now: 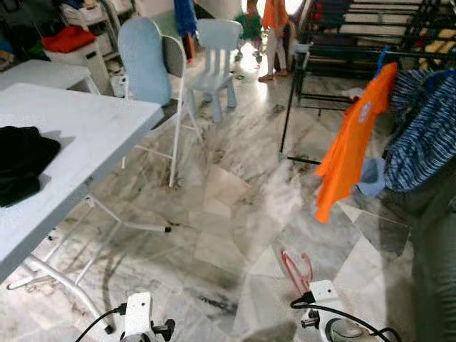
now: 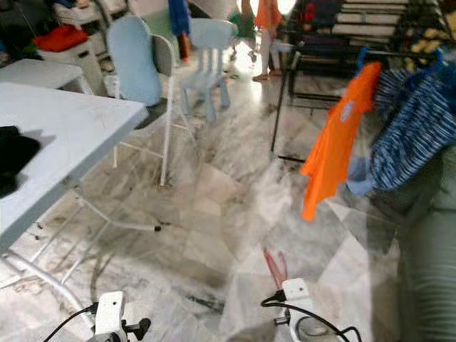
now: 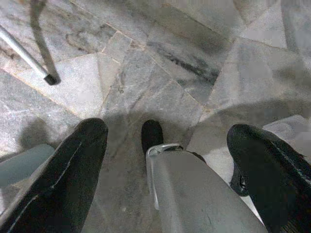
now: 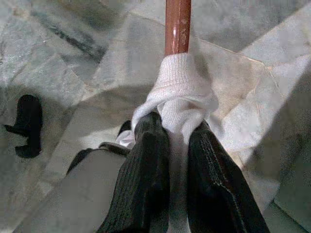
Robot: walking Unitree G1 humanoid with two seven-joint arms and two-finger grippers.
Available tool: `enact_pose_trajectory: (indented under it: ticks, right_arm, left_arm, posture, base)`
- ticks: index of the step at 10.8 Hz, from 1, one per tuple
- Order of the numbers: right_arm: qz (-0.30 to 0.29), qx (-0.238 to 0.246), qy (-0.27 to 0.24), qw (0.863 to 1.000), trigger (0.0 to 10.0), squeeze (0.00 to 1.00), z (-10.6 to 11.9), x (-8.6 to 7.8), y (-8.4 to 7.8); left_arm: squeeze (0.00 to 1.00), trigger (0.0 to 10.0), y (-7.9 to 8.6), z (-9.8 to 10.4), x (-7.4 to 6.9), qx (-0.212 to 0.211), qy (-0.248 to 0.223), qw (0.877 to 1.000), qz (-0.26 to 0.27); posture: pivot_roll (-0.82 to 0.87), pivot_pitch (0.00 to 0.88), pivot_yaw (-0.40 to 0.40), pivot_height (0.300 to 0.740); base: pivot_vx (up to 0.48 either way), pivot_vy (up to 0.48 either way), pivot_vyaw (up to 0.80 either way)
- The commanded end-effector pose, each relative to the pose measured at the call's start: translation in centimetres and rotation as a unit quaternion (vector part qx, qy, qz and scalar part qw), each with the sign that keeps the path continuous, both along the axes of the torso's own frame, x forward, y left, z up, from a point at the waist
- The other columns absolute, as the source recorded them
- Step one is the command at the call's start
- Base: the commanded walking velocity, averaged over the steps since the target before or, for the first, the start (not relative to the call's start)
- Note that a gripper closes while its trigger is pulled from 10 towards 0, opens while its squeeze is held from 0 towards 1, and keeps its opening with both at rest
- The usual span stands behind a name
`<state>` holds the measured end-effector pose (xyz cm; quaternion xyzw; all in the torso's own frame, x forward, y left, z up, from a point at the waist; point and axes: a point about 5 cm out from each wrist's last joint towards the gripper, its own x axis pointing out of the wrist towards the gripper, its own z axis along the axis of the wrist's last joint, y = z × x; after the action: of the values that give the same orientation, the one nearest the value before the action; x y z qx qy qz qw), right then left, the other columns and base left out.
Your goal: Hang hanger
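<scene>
Our right gripper (image 4: 177, 131) has its two black fingers (image 4: 146, 170) pinched narrow on a white knitted garment (image 4: 182, 92) that is wrapped on a red-brown hanger (image 4: 177, 26), whose bar runs straight out beyond the fingertips. In the head view that red hanger (image 1: 297, 268) hangs low above the marble floor (image 1: 235, 206), just ahead of our right wrist.

Our left gripper (image 3: 160, 145) hangs at our side with its fingers spread wide, holding nothing, above the floor tiles and our own leg.

To our right stands a black drying rack (image 1: 335, 57) carrying an orange T-shirt (image 1: 353, 139) and a blue striped garment (image 1: 420, 128). To our left is a white folding table (image 1: 78, 135) with a black cloth (image 1: 21, 164) on it. Beyond it stand a folding chair (image 1: 153, 68) and a small pale blue chair (image 1: 214, 57).
</scene>
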<state>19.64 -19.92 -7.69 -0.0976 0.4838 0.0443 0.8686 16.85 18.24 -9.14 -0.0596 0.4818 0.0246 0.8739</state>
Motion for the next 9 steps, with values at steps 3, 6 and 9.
enact_pose_trajectory:
  ticks: [3, 6, 9]
  right_arm:
    - [0.006, -0.003, -0.009, 1.0, 10.0, 0.0, 0.3, 0.55, -0.02]
    - [0.006, -0.004, -0.007, 1.0, 10.0, 0.0, 0.23, 0.39, -0.09]
    - [0.006, -0.002, -0.006, 1.0, 10.0, 0.0, 0.18, 0.32, 0.01]
  left_arm:
    - [0.0, 10.0, 0.65, 0.11, 0.1, 0.005, 0.001, 1.0, 0.004]
    - [0.0, 10.0, 0.51, -0.01, -0.14, 0.01, 0.007, 1.0, -0.011]
    - [0.0, 10.0, 0.35, 0.12, 0.13, 0.013, -0.003, 1.0, -0.027]
  posture:
    - [-0.13, 0.0, 0.078, 0.74]
    - [-0.13, 0.0, 0.086, 0.74]
    - [-0.13, 0.0, 0.09, 0.74]
  base:
    - [0.0, 0.251, -0.7]
    - [0.0, 0.48, -0.79]
    - [0.0, 0.16, -0.53]
